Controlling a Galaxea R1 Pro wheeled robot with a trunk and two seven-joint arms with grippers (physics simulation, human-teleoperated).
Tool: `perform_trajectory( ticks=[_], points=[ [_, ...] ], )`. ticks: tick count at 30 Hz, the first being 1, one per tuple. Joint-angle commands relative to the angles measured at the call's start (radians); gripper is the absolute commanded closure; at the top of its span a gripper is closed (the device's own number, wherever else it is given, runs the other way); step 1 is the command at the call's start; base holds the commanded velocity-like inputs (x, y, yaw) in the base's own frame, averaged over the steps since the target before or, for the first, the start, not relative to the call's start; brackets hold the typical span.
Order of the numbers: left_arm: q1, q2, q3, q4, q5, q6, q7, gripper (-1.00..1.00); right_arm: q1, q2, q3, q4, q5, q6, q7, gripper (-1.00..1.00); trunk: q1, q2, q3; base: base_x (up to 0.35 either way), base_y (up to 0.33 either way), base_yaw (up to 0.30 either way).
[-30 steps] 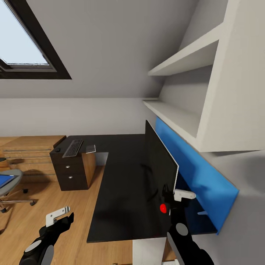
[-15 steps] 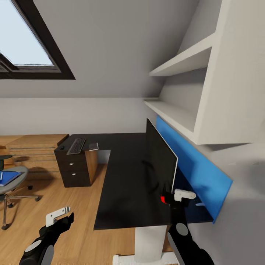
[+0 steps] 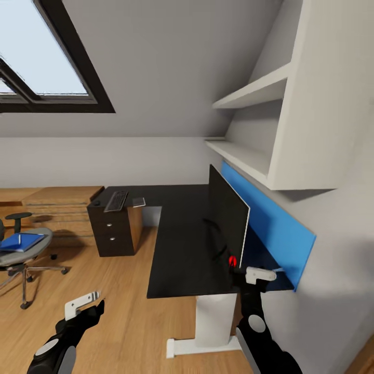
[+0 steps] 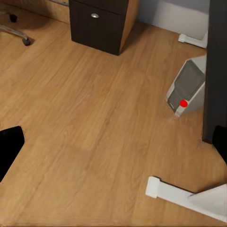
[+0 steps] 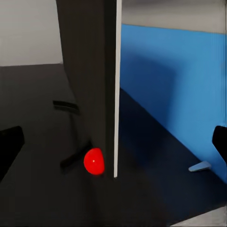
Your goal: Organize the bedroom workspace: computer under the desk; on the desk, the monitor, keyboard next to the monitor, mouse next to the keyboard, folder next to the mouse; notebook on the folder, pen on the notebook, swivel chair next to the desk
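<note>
The black L-shaped desk [image 3: 179,244] carries the monitor [image 3: 227,215], seen edge-on, with its red light [image 3: 232,260]. On the far wing lie the keyboard [image 3: 116,201], the mouse [image 3: 96,202] and the notebook [image 3: 138,202]. At the left stands the swivel chair [image 3: 23,253] with the blue folder [image 3: 22,242] on its seat; a thin pale line on it may be the pen. The computer [image 4: 186,88] stands on the floor at the desk's edge. My right gripper [image 3: 248,272] is open close to the monitor's [image 5: 90,80] lower corner. My left gripper [image 3: 88,305] hangs open over the floor.
A blue wall panel [image 3: 270,223] runs behind the monitor, with white shelves [image 3: 249,156] above. The black drawer unit [image 3: 115,231] and a light wood chest [image 3: 57,208] stand at the back. The desk's white leg [image 3: 213,322] is just ahead. Wood floor [image 3: 114,291] lies between me and the chair.
The whole view has shifted: the camera has backed away from the desk, so the chair and the desk's white leg show more fully. Both arms keep their pose.
</note>
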Motion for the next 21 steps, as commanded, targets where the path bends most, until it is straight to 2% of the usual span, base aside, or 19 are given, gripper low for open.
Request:
perform_trajectory(
  ticks=[1,9,13,14,15,17,19,21],
  points=[
    [-0.001,0.000,0.000,0.000,0.011,0.004,0.006,-1.00,-0.001,0.000,0.002,0.001,-0.001,-0.001,-0.006,-1.00,0.000,-0.002,-0.002,-0.319,0.101,0.000],
    [0.000,-0.003,0.000,0.027,0.012,0.004,0.007,-1.00,0.001,0.000,0.002,0.017,-0.004,0.004,-0.005,-1.00,0.000,-0.002,-0.002,-0.320,0.110,0.000],
    [0.001,0.000,0.001,0.113,0.010,-0.003,0.006,-1.00,0.020,0.000,0.002,0.123,-0.004,-0.011,-0.004,-1.00,0.000,-0.002,-0.002,-0.315,0.160,0.000],
    [0.002,0.001,0.001,0.153,0.009,-0.006,0.005,-1.00,0.026,0.001,0.002,0.167,-0.004,-0.029,-0.004,-1.00,0.000,-0.002,-0.002,-0.306,0.180,0.000],
    [0.014,0.006,0.001,0.242,0.008,-0.011,0.004,-1.00,0.035,0.002,0.004,0.248,-0.004,-0.096,-0.005,-1.00,0.000,-0.002,-0.002,-0.302,0.189,0.000],
    [0.031,0.009,0.001,0.325,-0.002,-0.033,0.004,-1.00,0.066,0.003,0.014,0.313,-0.002,-0.190,-0.005,-1.00,0.000,-0.002,-0.002,-0.292,0.200,0.000],
    [0.038,0.010,0.001,0.363,-0.018,-0.067,0.004,-1.00,0.089,0.004,0.024,0.338,-0.001,-0.239,-0.004,-1.00,0.000,-0.002,-0.002,-0.263,0.227,0.000],
    [0.047,0.010,0.001,0.443,-0.078,-0.176,0.003,-1.00,0.127,0.005,0.053,0.387,0.000,-0.319,-0.004,-1.00,0.000,-0.002,-0.002,-0.165,0.274,0.000]
  ],
)
